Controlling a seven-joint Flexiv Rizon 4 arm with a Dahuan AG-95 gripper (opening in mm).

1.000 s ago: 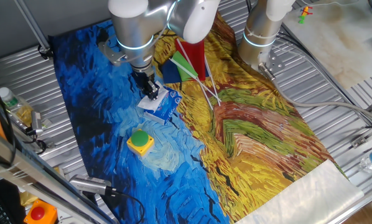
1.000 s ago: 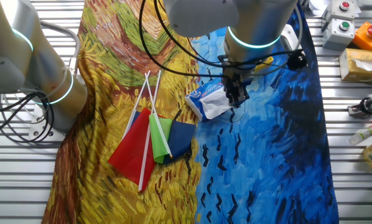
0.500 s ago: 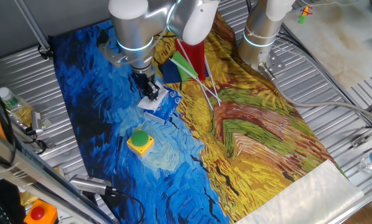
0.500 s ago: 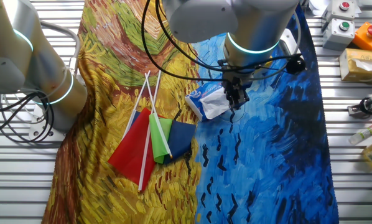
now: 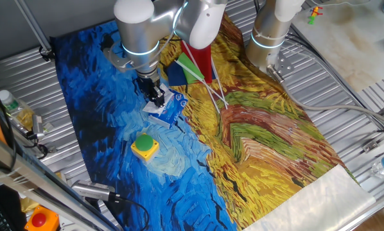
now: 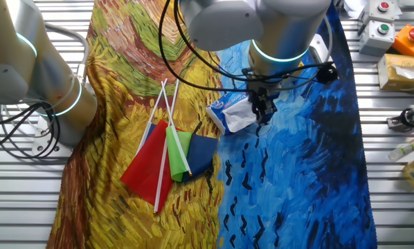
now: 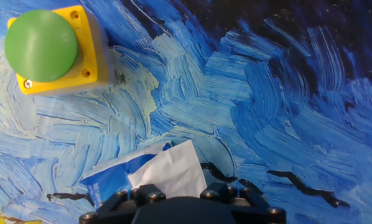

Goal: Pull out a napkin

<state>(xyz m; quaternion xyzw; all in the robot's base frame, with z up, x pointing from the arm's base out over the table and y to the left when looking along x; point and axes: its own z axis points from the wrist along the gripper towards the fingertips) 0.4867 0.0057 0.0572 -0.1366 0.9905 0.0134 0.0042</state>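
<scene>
The small blue tissue packet (image 5: 171, 110) lies on the painted cloth, also in the other fixed view (image 6: 224, 109) and the hand view (image 7: 109, 177). The white creased napkin (image 7: 171, 169) sticks out of the packet's top; it also shows in the other fixed view (image 6: 243, 115). My gripper (image 5: 157, 97) stands right over the packet, pointing down, also in the other fixed view (image 6: 264, 117). In the hand view the gripper (image 7: 183, 190) has its fingers open over the napkin's lower part, whose free corner points up past them.
A green button on a yellow box (image 5: 144, 145) sits near the packet, also in the hand view (image 7: 46, 46). Red, green and blue flags on white sticks (image 6: 169, 155) lie to one side. A second arm's base (image 5: 269, 38) stands at the cloth's edge.
My gripper has shifted slightly, downward, with the napkin not yet in it. The packet stays where it was.
</scene>
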